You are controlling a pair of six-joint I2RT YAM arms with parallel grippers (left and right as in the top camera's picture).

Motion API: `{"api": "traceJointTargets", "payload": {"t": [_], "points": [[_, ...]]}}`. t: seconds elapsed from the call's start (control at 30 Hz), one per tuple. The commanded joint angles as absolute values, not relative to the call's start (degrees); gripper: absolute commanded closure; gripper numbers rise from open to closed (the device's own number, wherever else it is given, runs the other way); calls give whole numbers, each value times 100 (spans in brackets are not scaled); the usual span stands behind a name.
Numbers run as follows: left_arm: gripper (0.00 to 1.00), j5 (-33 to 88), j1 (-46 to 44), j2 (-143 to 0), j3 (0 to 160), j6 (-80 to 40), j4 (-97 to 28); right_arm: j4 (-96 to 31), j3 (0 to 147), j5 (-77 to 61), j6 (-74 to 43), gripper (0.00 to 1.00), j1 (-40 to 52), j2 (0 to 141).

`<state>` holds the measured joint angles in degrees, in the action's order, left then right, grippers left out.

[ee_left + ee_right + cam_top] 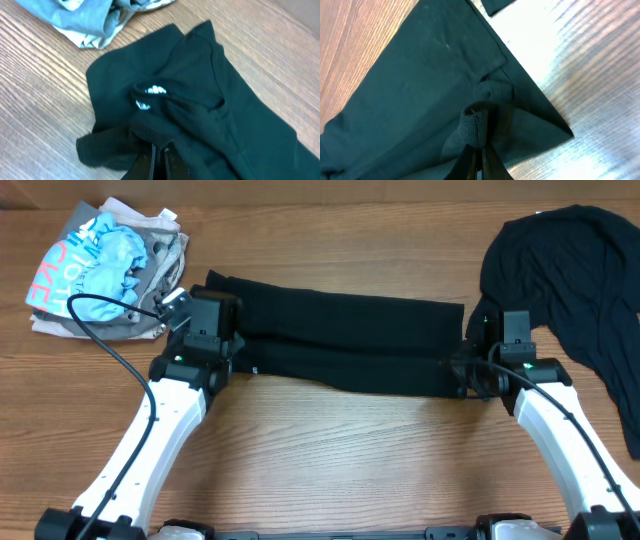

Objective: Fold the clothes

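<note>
Black T-shirt (345, 340) lies across the table (330, 465) as a long folded band, with left gripper (156, 152) and right gripper (479, 150) each pinched on an end. Soft, floppy stuff I'd say, so grip the end hems.

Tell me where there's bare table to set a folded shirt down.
Widest bare table: front centre, bordered by the folded black shirt, left arm and right arm. Another strip lies behind it, between the light blue and grey pile and the black heap. Crowded: both back corners, and the shirt's ends, where the left gripper and right gripper pinch it.
</note>
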<state>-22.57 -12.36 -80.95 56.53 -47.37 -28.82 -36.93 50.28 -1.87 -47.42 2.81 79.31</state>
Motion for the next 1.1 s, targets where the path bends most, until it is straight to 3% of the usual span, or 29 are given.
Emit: {"api": "traceJointTargets", "payload": {"t": [0.0,0.33,0.37,0.4,0.43,0.47,0.5,0.53,0.57,0.73,0.83,0.93,1.07], "points": [[96,-2298,-982,-8171,5804,-4405,-2495,-3277,5153,-69,-4595,96,248,8311],[95,-2093,-864,-8552,5811,-4003,-1695,-2530,5153,-1,-4532,96,248,8836],[93,-2091,-864,-8611,5811,-4003,-1673,-2510,5153,-3,-4530,96,248,8858],[83,-2091,-864,-8711,5811,-4003,-1640,-2488,5153,-3,-4530,96,248,8884],[66,-2091,-864,-8840,5811,-4005,-1603,-2443,5153,-3,-4480,78,248,8914],[34,-2095,-864,-8969,5811,-4001,-1555,-2366,5153,-3,-4427,43,250,8927],[14,-2095,-862,-9059,5811,-3997,-1503,-2270,5153,-25,-4244,19,250,8927],[1,-2095,-860,-9113,5811,-3927,-1452,-2248,5157,-32,-4143,7,250,8927],[0,-2097,-858,-9129,5811,-3806,-1402,-2311,5199,-30,-4042,0,248,8927],[0,-2043,-803,-9056,6086,-2967,-1592,-3194,5800,-180,-3000,0,248,8871],[0,-1750,-694,-8993,6783,-2423,-2609,-3529,6208,-178,-1844,0,248,8868],[0,-639,-425,-8993,7957,-2078,-4200,-3459,6211,-154,-941,1,248,8986],[0,-117,-261,-8993,8829,-1406,-5371,-3308,6211,-115,-591,15,248,9476]]}}
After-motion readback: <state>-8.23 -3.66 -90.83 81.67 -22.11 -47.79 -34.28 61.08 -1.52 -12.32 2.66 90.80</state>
